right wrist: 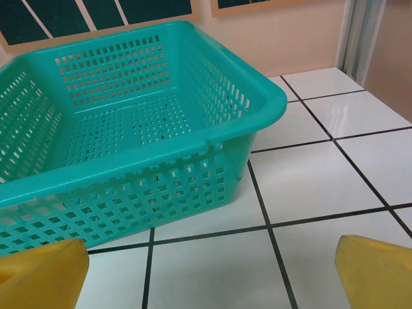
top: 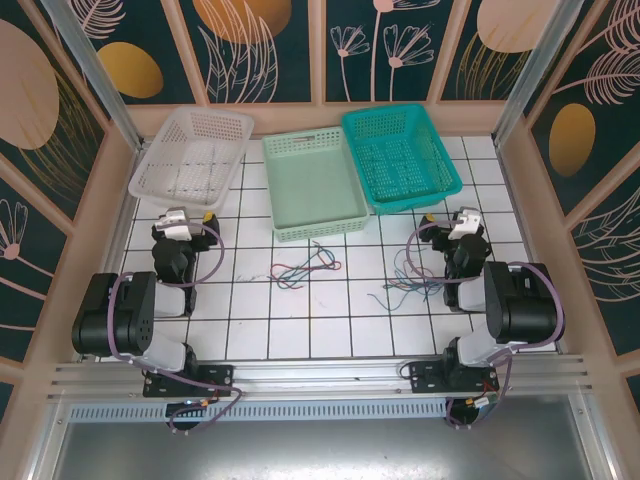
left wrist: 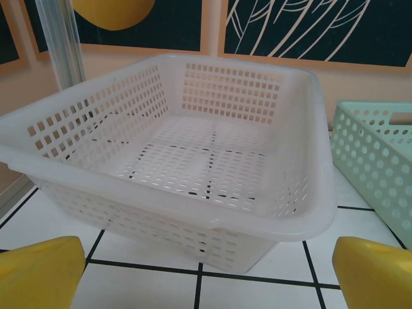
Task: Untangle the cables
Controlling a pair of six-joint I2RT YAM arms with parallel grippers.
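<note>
My left gripper point(left wrist: 206, 283) wide open, empty, facing white basket point(left wrist: 161, 212). My right gripper point(right wrist: 209, 277) wide open, empty, facing teal basket point(right wrist: 129, 161). Cables point(top: 303, 268) loose on tiled table point(top: 330, 330): one clump mid-table, one beside my right arm.

Seeing both arms folded low by bases, left gripper point(left wrist: 206, 283) and right gripper point(right wrist: 209, 277) spread wide, yellow fingers point(left wrist: 38, 273) apart.

No text, label or number seems readable on anything here
</note>
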